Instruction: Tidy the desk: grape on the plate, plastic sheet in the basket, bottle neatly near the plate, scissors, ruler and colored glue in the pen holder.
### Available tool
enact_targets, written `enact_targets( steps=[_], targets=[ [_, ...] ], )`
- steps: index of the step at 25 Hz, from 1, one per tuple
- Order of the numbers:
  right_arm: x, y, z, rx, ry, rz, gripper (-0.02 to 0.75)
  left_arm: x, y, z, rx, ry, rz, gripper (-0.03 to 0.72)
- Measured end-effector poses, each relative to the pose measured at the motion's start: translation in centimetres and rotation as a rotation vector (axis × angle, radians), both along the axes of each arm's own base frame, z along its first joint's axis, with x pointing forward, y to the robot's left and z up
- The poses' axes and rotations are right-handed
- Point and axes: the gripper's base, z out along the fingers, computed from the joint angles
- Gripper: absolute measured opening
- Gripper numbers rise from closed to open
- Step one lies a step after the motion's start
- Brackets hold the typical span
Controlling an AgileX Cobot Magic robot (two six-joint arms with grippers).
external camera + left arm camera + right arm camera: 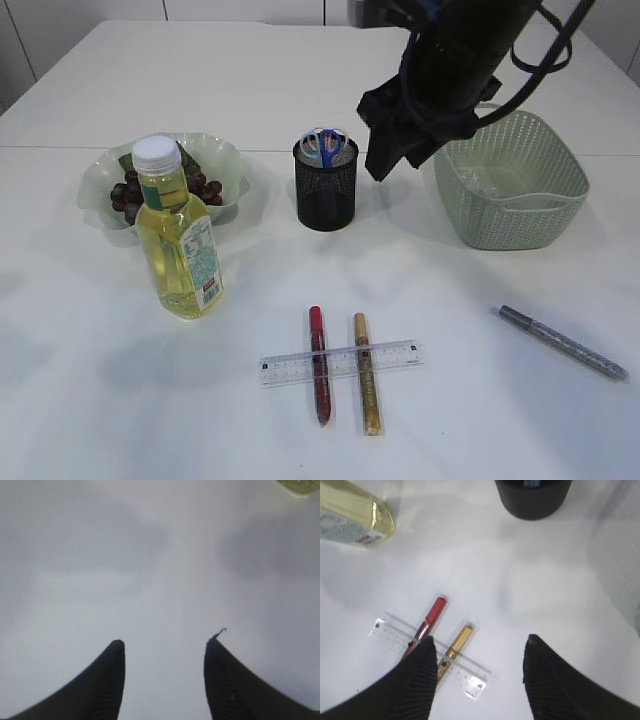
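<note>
The ruler (429,656) lies slanted on the desk (100,400), just under the right gripper (477,652). Both grippers' jaws are open and hold nothing.

Clear plastic ruler (340,362), black mesh pen holder (325,190), glossy plastic bottle (179,238).

Three glue pens (320,365); one ruler (340,362); one bottle (178,232); one basket (512,180)
</note>
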Motion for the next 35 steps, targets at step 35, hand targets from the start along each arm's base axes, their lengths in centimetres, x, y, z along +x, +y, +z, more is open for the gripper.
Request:
enact_targets(
  steps=[35],
  targets=[
    [-6.5,13.6,-8.7,-0.237,-0.021,0.935,0.447,1.4,-0.5,0.5,-0.062,-0.160,0.005,0.537]
  ],
)
